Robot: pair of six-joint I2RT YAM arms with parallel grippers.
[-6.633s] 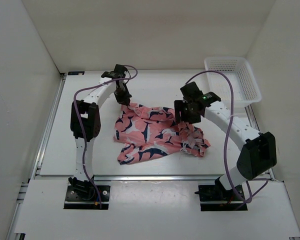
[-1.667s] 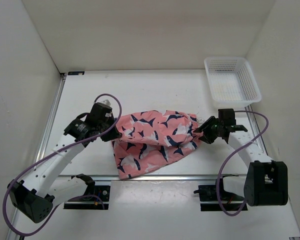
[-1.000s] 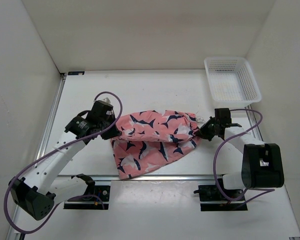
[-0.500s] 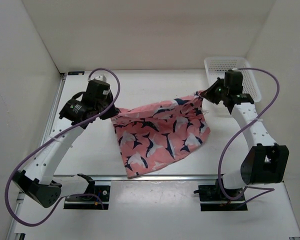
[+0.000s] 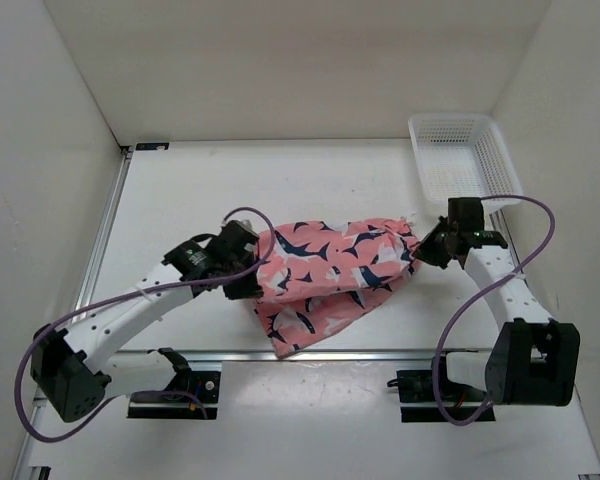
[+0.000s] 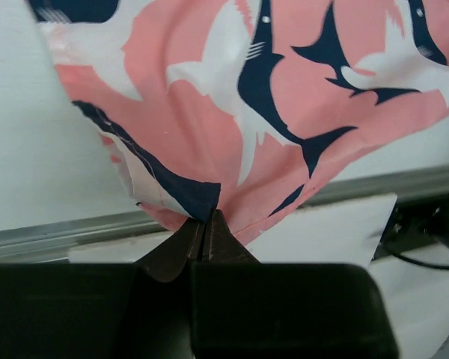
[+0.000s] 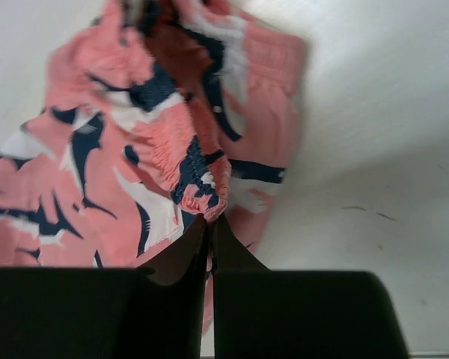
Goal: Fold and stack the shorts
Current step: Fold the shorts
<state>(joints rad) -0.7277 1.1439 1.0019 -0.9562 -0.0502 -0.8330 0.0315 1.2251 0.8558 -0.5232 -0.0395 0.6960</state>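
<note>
The salmon-pink shorts (image 5: 330, 270) with navy-and-white shark shapes hang stretched between both grippers over the middle of the table. My left gripper (image 5: 248, 278) is shut on the shorts' left edge; in the left wrist view the jaws pinch a navy-trimmed corner (image 6: 206, 217) of the shorts (image 6: 284, 112). My right gripper (image 5: 427, 245) is shut on the right end; in the right wrist view its jaws (image 7: 209, 221) clamp the gathered waistband of the shorts (image 7: 135, 149). A lower flap droops toward the table's front edge.
A white mesh basket (image 5: 465, 160) stands at the back right corner. White walls close the table on three sides. A metal rail (image 5: 310, 353) runs along the front edge, just below the drooping cloth.
Both grippers have come down and toward the front with the shorts. The left has swung right and nearer, the right has dropped from beside the basket; the cloth hangs less widely spread.
</note>
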